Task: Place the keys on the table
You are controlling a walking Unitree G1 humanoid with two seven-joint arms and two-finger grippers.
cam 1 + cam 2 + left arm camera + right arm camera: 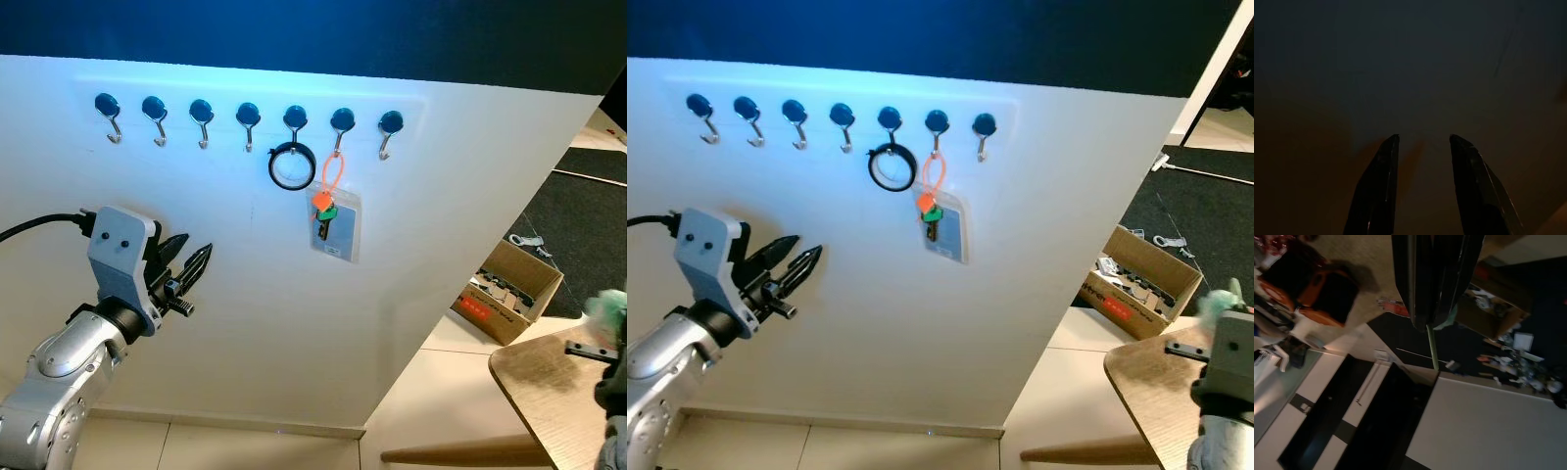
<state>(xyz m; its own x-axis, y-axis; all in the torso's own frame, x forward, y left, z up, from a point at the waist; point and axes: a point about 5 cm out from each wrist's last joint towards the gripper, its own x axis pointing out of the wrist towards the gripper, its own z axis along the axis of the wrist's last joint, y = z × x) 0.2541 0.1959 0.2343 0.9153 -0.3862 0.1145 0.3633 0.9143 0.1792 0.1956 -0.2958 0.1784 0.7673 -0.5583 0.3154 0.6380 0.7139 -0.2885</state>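
The keys (324,206), with orange and green heads on an orange loop, hang from a blue hook (341,120) on the white wall, in front of a clear card sleeve (336,230). My left gripper (196,259) is raised to the left of them and lower, well apart, its fingers (1382,171) open and holding nothing. The wooden table (544,387) is at the lower right. My right gripper (1426,320) hovers by the table's edge, its fingers together around a thin green stem-like thing (1433,348); a blurred green tuft (609,308) shows above it.
A row of blue hooks (201,111) runs along the wall, and a black ring (292,164) hangs on the hook next to the keys. An open cardboard box (511,289) stands on the floor by a dark mat (578,211).
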